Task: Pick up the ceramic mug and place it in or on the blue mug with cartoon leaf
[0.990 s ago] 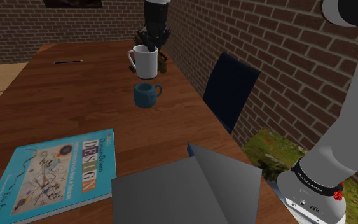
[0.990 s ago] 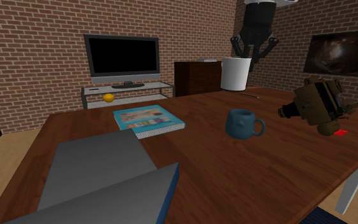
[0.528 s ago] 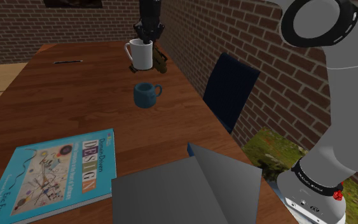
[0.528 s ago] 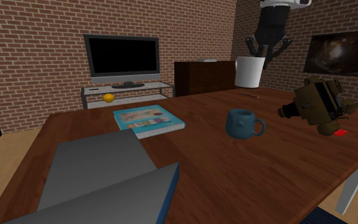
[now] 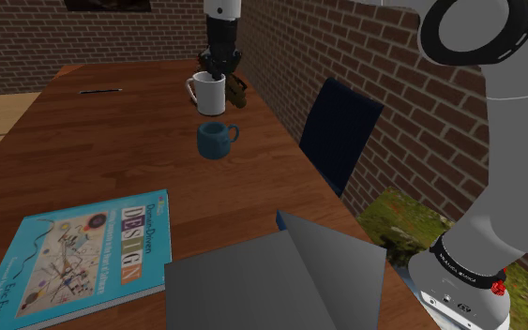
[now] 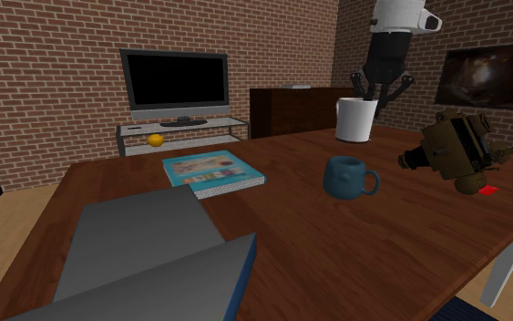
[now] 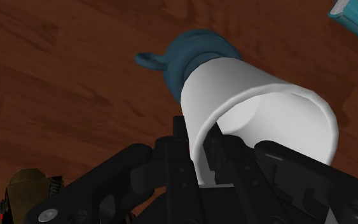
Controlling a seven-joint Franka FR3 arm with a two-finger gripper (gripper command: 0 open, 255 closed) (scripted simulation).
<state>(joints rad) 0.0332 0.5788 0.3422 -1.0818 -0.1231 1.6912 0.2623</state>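
White mug (image 5: 207, 93) is upright at the far end of the table (image 5: 112, 159), under the gripper (image 5: 217, 69), handle twd the shoulder view's left. Gripper is clamped on the mug's rim: in the wrist view one finger sits inside the wall and the other outside, pinching it between them. Mug's inside shows bare white there, w/ nothing in it but that finger. Can't tell whether its base touches the tabletop or rides just above it.

Blue mug (image 5: 217, 140) stands upright on the table, nearer the stand than the white mug and apart from it, handle twd the shoulder view's right. Mouth faces up, inside is dark blue, contents none as far as can be seen. Any print on its side is too hard to make out. In the wrist view the white mug covers much of the blue mug; its handle loop and part of the body show past it.

Brown thing (image 6: 455, 150) lies on the table at the second exterior view's right, maybe an old camera, hard to say; in the shoulder view it's mostly hidden behind the white mug. Book (image 5: 74, 258) lies near, at the shoulder view's left, corner cut off by the edge. Grey box (image 5: 271, 281) sits nearest, cut off at the bottom
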